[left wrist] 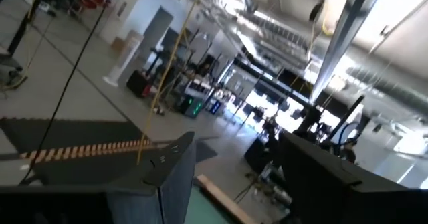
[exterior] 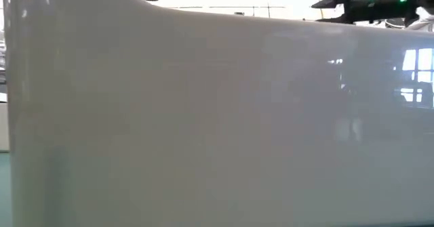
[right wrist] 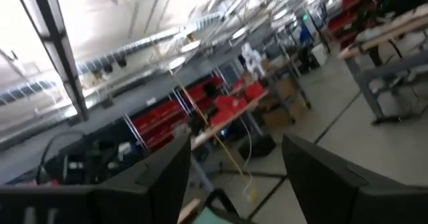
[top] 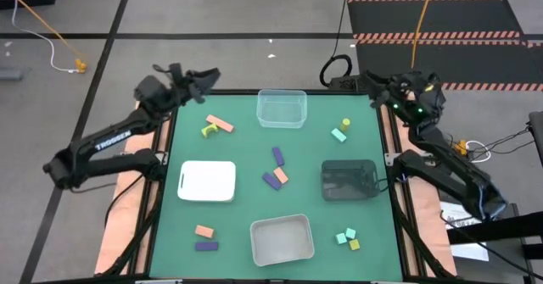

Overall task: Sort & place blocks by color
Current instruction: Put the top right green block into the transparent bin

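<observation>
From above, small salmon, purple, yellow and mint blocks (top: 277, 167) lie scattered over the green desk (top: 242, 148); none sits in a tray. Left gripper (top: 188, 82) and right gripper (top: 386, 89) hover at the far corners. Wrist views show both jaws released. Best to start with the nearest salmon bar (top: 220, 123), descending squarely.

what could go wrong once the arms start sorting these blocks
The purple bar, salmon block and second purple block lie bunched mid-table, so a grasp may nudge the neighbours. The low view is blocked by the grey tray, leaving little side feedback. Both the left gripper and right gripper, open, start at the far corners, making long reaches.
</observation>
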Robot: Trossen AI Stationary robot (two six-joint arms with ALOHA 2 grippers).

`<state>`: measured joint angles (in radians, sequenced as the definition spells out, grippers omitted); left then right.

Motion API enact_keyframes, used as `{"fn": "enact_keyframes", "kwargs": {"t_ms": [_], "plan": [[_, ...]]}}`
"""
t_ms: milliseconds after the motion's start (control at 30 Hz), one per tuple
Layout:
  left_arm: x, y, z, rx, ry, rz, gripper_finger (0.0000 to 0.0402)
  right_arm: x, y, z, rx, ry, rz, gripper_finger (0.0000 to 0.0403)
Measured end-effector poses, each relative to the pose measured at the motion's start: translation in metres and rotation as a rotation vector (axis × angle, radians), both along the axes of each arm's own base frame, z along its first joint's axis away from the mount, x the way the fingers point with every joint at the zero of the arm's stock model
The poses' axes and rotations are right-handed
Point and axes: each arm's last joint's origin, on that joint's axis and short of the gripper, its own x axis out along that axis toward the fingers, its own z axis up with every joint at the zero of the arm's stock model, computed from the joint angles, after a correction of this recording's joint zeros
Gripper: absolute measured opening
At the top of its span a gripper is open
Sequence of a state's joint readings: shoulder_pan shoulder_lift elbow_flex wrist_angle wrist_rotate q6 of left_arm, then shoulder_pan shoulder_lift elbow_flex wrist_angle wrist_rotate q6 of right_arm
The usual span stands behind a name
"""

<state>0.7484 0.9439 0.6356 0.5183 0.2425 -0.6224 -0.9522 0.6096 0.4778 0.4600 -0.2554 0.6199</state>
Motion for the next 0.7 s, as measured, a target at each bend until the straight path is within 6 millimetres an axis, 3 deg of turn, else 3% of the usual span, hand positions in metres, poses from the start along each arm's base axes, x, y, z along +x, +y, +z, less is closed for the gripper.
{"fn": "enact_keyframes", "kwargs": {"t_ms": [233,400,700], "plan": [[0.025,0.014,-0.004,-0.020,0.060,-0.023,0.0214,0.030,0.000,-0.013,-0.020,0.135,-0.005,0.0226],[0.031,0.020,-0.002,-0.016,0.069,-0.021,0.0214,0.049,0.004,-0.007,-0.083,0.257,-0.014,0.0226],[0.032,0.021,0.010,0.043,0.063,-0.012,0.0214,0.080,0.002,0.007,0.014,0.704,-0.005,0.0226]]}}
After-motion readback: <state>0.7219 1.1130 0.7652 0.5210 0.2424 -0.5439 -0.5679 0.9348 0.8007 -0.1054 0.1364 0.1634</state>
